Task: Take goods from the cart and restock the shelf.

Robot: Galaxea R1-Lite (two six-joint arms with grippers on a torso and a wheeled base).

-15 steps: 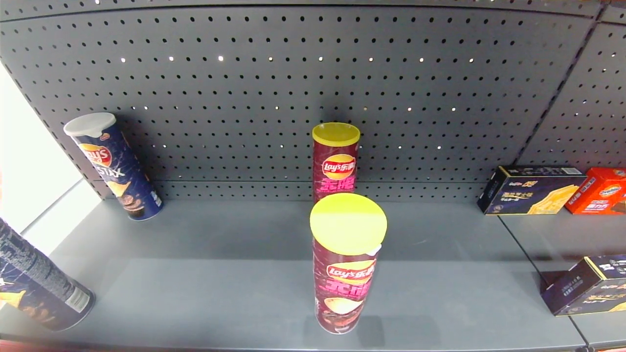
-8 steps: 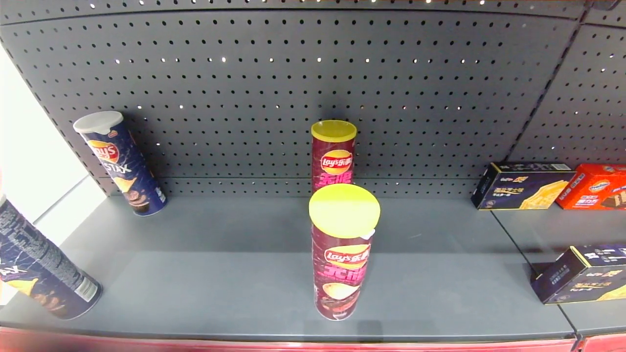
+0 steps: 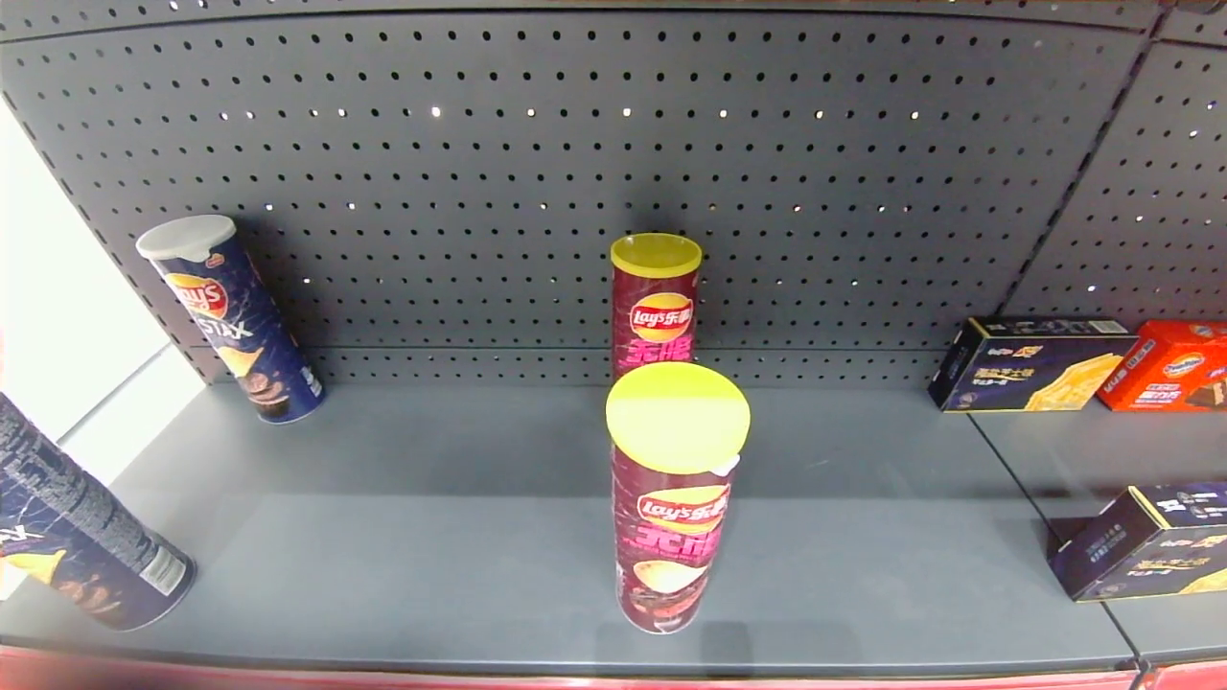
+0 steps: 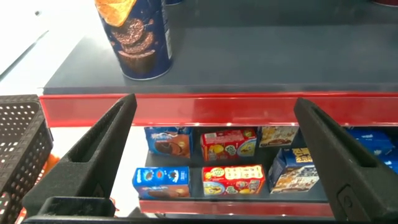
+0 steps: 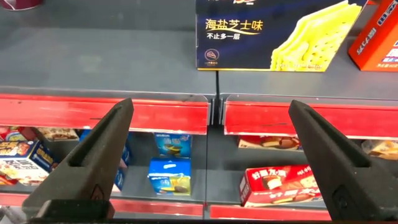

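Two maroon chip cans with yellow lids stand on the grey shelf (image 3: 403,537), one in front (image 3: 673,498) and one against the pegboard (image 3: 655,302). A blue can (image 3: 230,321) stands at the back left, and another blue can (image 3: 81,537) stands at the front left. My left gripper (image 4: 216,106) is open and empty, level with the shelf's red front edge (image 4: 217,109), just below the front blue can (image 4: 138,37). My right gripper (image 5: 211,107) is also open and empty, before the red edge under a dark cracker box (image 5: 273,34).
Dark and orange boxes (image 3: 1040,369) lie on the shelf's right section. Lower shelves hold small snack boxes (image 4: 227,180). A black mesh cart basket (image 4: 18,149) sits beside the left gripper. Wide bare shelf lies on both sides of the maroon cans.
The head view has shifted slightly, bringing the shelf's red front edge into the picture. The cans and boxes have not moved on the shelf.
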